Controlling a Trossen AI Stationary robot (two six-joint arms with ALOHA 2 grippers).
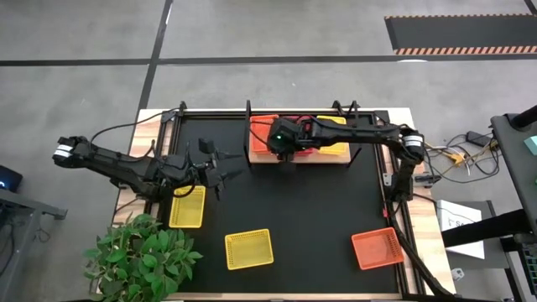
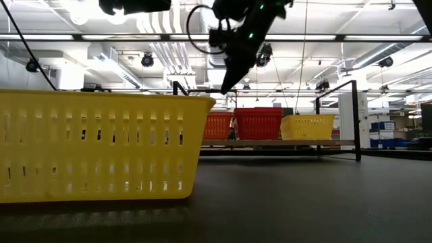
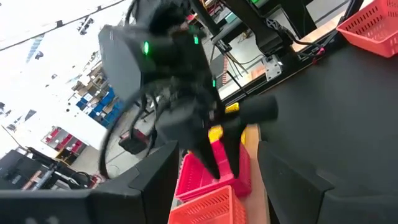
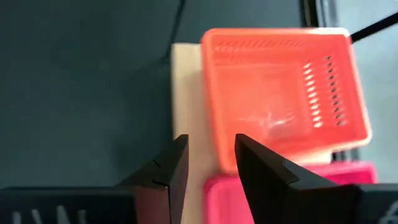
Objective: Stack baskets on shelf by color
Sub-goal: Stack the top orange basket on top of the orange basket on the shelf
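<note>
The wooden shelf [image 1: 289, 159] stands at the table's far edge and carries an orange basket [image 1: 262, 134], a red-pink basket [image 4: 249, 196] and a yellow basket [image 1: 336, 144] side by side. On the black mat lie two more yellow baskets [image 1: 187, 207] [image 1: 248, 248] and an orange one [image 1: 377, 248]. My right gripper [image 4: 208, 168] hovers open over the shelf's near edge, beside the orange basket [image 4: 280, 93], holding nothing. My left gripper [image 1: 220, 172] is open above the mat, left of the shelf and just beyond the nearest yellow basket.
A potted plant [image 1: 138, 256] sits at the table's near left corner. Black metal uprights [image 2: 356, 121] rise at the shelf's ends. In the low view a yellow basket [image 2: 101, 145] fills the foreground. Bare mat [image 1: 310, 210] lies between the shelf and the loose baskets.
</note>
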